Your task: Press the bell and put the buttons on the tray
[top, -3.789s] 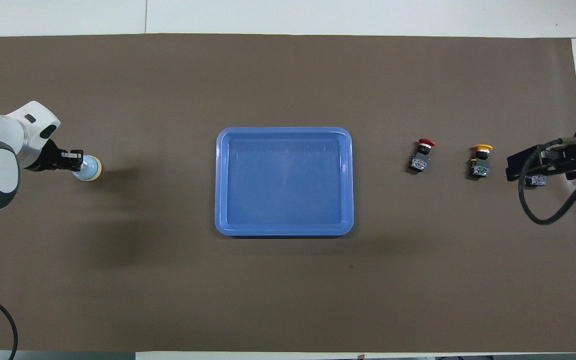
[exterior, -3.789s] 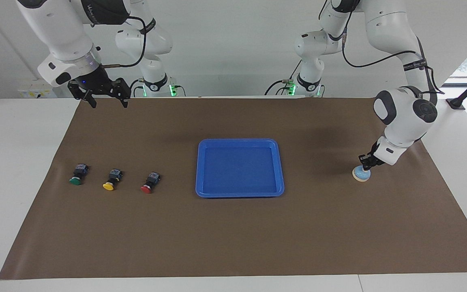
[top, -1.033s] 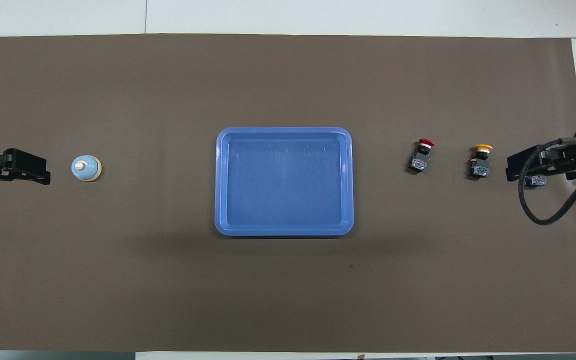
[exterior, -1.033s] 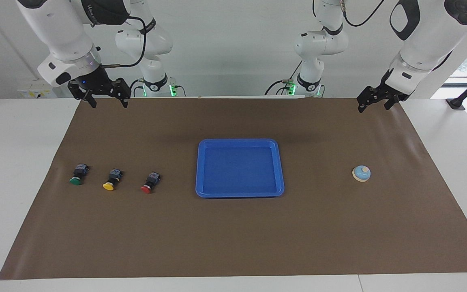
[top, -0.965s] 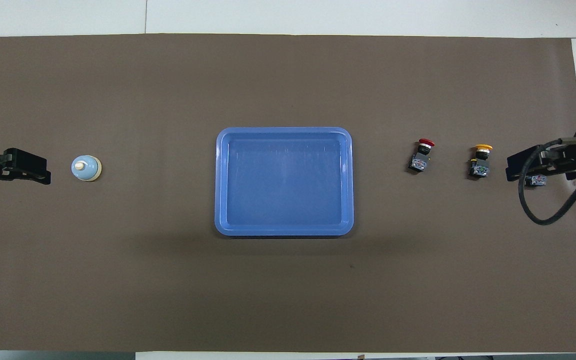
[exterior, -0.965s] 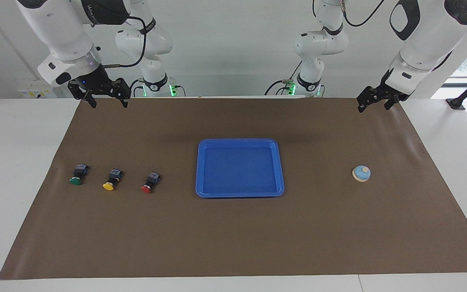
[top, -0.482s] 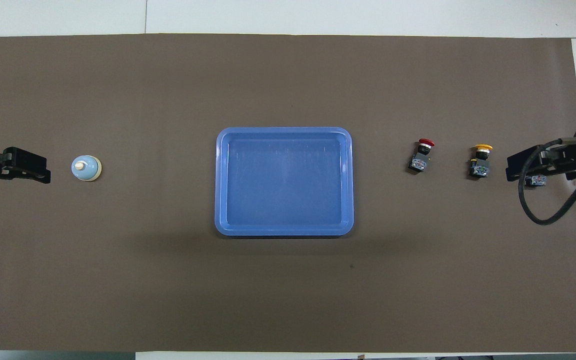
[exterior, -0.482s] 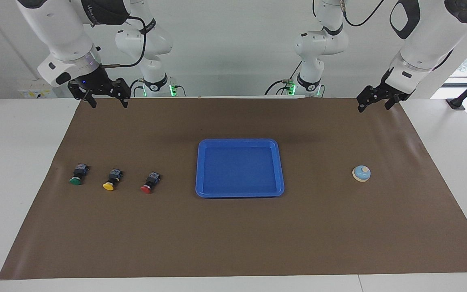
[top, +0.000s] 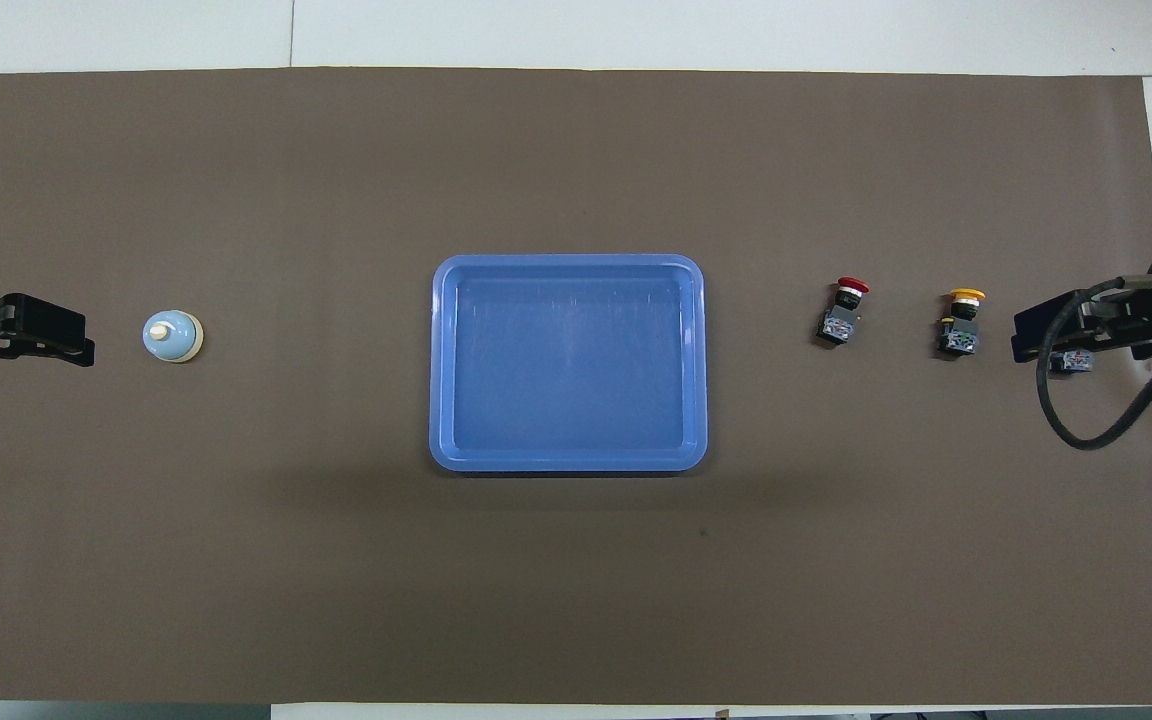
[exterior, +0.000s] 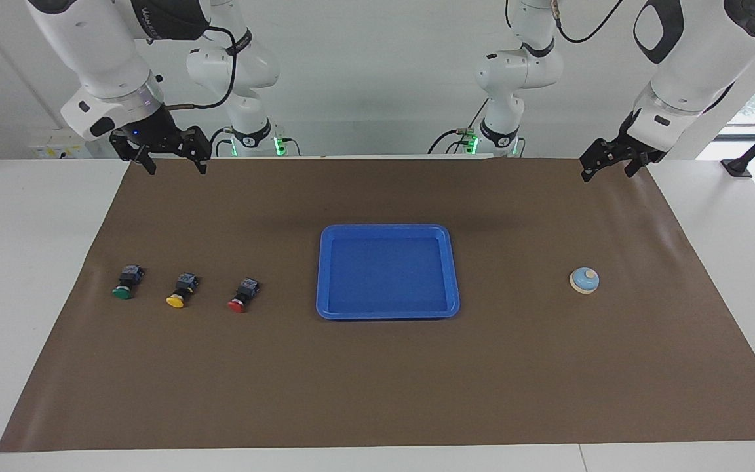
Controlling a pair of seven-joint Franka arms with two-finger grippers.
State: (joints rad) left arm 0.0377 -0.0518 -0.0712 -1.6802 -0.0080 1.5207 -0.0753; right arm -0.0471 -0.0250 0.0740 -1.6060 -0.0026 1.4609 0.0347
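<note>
Both grippers hang raised, jaws apart: left gripper [exterior: 605, 168] near the light-blue dome bell [exterior: 584, 280], right gripper [exterior: 169, 159] waiting. Recommend the right gripper descend squarely over the red-capped black push-button [exterior: 242, 295] nearest the bright-blue rectangular plastic tray [exterior: 387, 314].

A white desk [exterior: 30, 262] is covered over most of its top by a large brown mat [exterior: 384, 387], which is laid flat and leaves wide strips of the desk bare at both arms' ends. A plain pale wall [exterior: 377, 72] is seen above the desk in the facing view, and a small black mount [exterior: 738, 167] is fixed on the desk beside the mat at the left arm's end.
</note>
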